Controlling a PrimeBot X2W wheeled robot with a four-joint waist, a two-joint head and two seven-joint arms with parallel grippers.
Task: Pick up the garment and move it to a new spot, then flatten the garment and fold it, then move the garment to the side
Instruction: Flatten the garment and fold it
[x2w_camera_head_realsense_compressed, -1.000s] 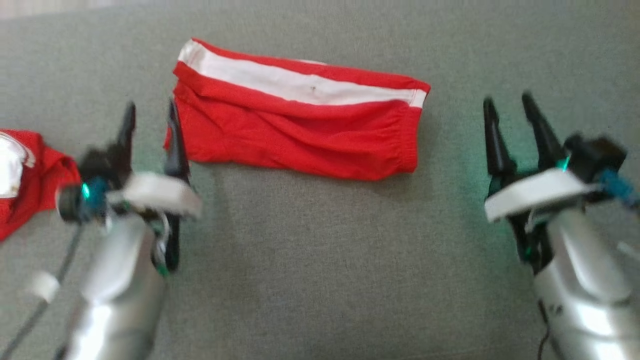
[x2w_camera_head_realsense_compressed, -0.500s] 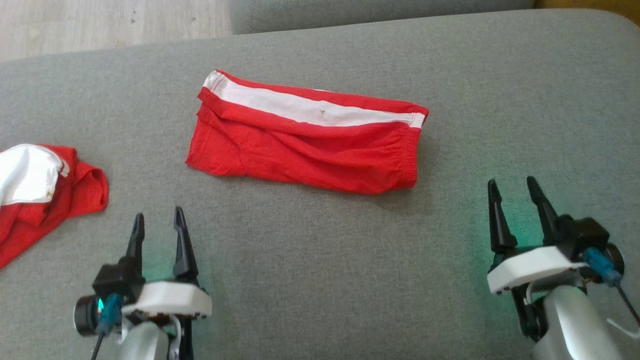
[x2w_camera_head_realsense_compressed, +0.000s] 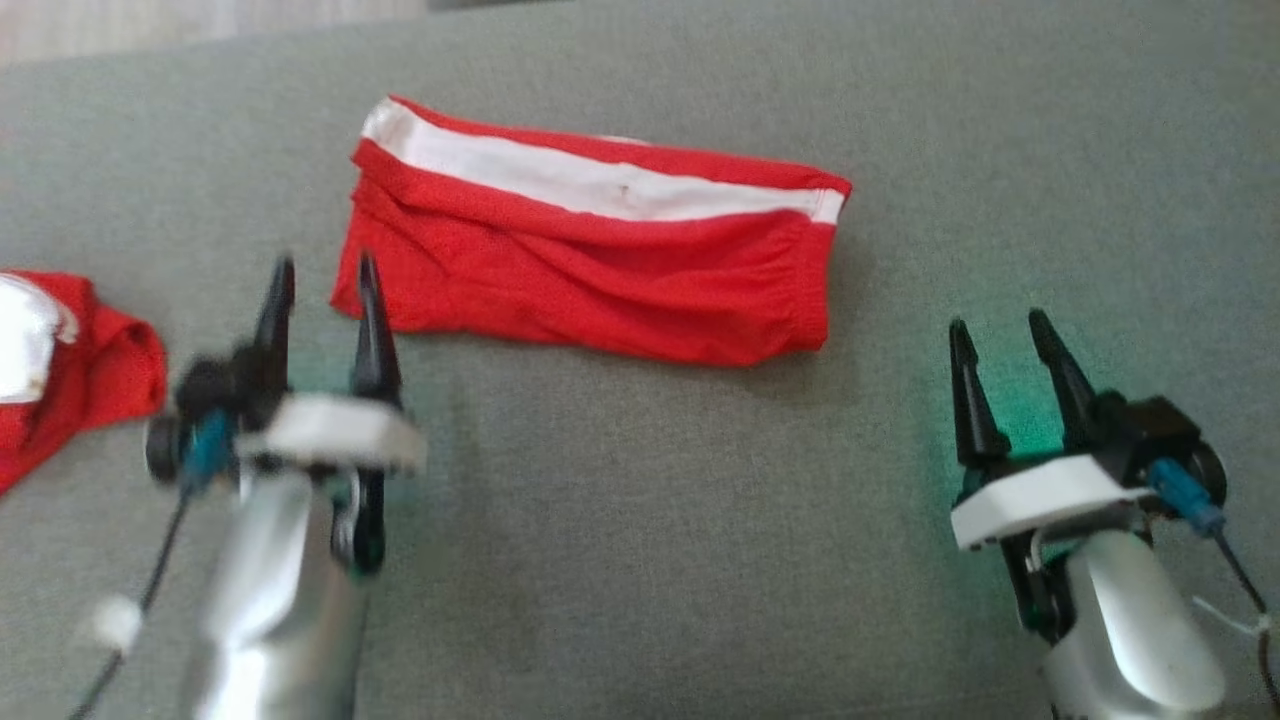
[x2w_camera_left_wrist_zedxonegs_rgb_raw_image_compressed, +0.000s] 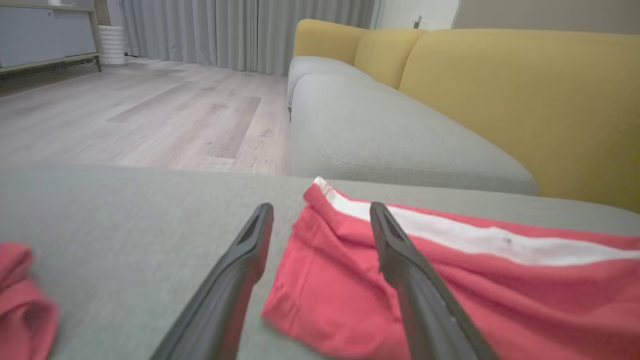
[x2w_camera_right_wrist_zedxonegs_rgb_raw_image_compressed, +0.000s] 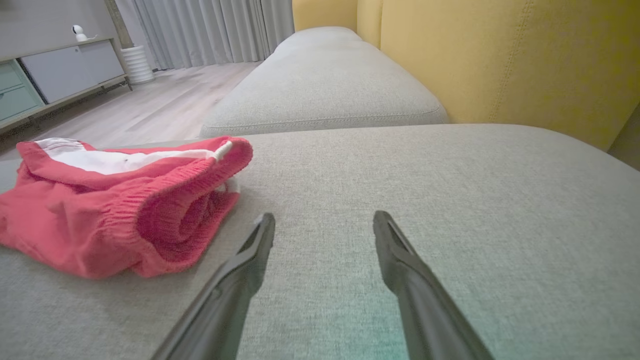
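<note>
Red shorts (x2w_camera_head_realsense_compressed: 590, 270): folded, far centre.
Left gripper (x2w_camera_head_realsense_compressed: 325, 265): jaws apart, empty, at the shorts' near-left corner.
Right gripper (x2w_camera_head_realsense_compressed: 998, 322): jaws apart, empty, right of them.

The red shorts (x2w_camera_head_realsense_compressed: 590, 270) with a white stripe lie folded into a long rectangle on the grey sofa cushion (x2w_camera_head_realsense_compressed: 650, 520) before me, elastic waistband toward my right.

The grey sofa cushion (x2w_camera_head_realsense_compressed: 640, 520) carries folded red shorts (x2w_camera_head_realsense_compressed: 590, 260) (white-striped); a second red garment (x2w_camera_head_realsense_compressed: 70, 370) lies well left.
</note>
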